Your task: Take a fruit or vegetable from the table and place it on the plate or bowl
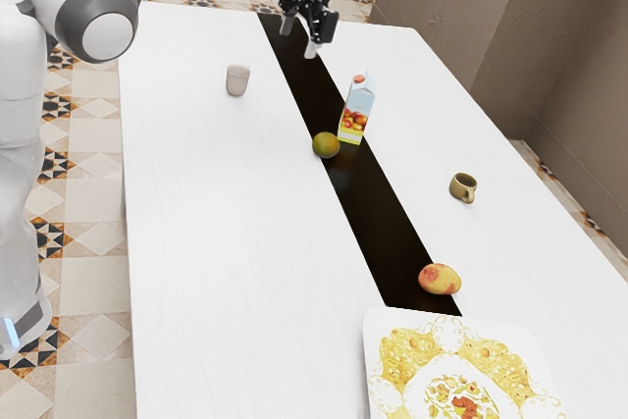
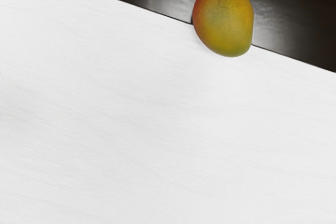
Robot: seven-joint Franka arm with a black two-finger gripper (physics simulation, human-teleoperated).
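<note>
Worktop [image 1: 216, 242] is showing white on both sides of a dark strip [image 1: 373, 203] that is running from far to near. At the left, the arm [image 1: 59, 46] is rising beside the worktop. A beige cup [image 1: 237, 79] is standing on the far left white part. The gripper [image 1: 299, 36] is hanging over the strip's far end, its jaws standing apart with nothing between them. A green-yellow mango [image 1: 326, 144] [image 2: 223, 18] is lying across the strip's left edge, just beside a juice carton [image 1: 358, 110] standing upright on the strip. Nearer, a red-yellow mango [image 1: 440, 279] is lying at the strip's right edge, just on the far side of the patterned plate [image 1: 392, 340]. A brown mug [image 1: 463, 186] is standing on the right white part.
</note>
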